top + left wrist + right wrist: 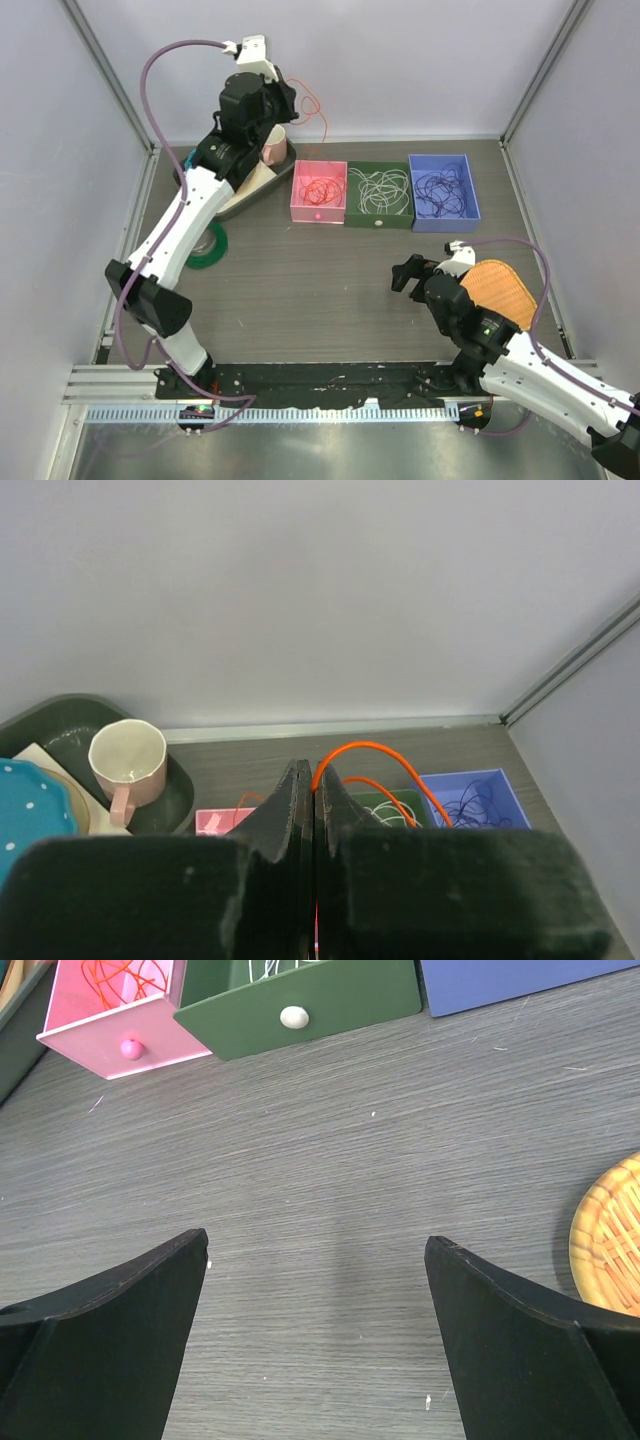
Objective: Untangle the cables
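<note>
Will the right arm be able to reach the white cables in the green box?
Probably yes. The right gripper is open, only bare table lies between it and the green box, and the white cables sit in its open top.

You have the left gripper (313, 782) pinched closed on the red-orange cable (362, 745), which arcs right and down toward the pink box (470, 776).

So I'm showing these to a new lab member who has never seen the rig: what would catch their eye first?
Probably the left gripper, high at the far left and shut on a red-orange cable that loops in mid-air. Next comes the bright row of pink box, green box and blue box along the far side. The right gripper hangs open over the table, near a woven plate.
</note>
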Motion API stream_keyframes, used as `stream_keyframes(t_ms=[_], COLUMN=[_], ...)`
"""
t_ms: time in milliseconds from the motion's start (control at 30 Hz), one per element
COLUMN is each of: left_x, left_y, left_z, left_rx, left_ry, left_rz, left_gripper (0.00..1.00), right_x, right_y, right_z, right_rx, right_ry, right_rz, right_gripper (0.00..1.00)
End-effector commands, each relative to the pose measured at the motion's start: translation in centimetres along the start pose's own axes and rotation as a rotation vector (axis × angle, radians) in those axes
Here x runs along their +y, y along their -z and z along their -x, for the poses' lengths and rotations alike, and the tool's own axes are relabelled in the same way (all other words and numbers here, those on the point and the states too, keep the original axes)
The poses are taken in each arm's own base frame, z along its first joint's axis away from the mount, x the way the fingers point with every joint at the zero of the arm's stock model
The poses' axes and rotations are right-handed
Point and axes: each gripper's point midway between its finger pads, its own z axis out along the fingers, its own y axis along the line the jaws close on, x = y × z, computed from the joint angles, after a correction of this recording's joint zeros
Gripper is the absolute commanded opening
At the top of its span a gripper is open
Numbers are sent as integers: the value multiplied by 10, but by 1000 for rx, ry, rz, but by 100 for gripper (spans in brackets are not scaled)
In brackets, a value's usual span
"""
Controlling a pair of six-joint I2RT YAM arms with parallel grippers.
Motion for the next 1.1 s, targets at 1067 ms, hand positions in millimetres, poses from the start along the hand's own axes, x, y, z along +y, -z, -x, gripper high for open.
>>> stream_keyframes(t_ms=[1067], left_x=[108], left_y=[-80], left_z=[-324], left_rx=[652], left_ry=[-140], left_rz=[281], left_gripper=[0], right_x=[-9], right_y=[-6], right_z=[2], right_rx=[-35], right_ry=[5], right_rz=[-58], right_gripper=[96])
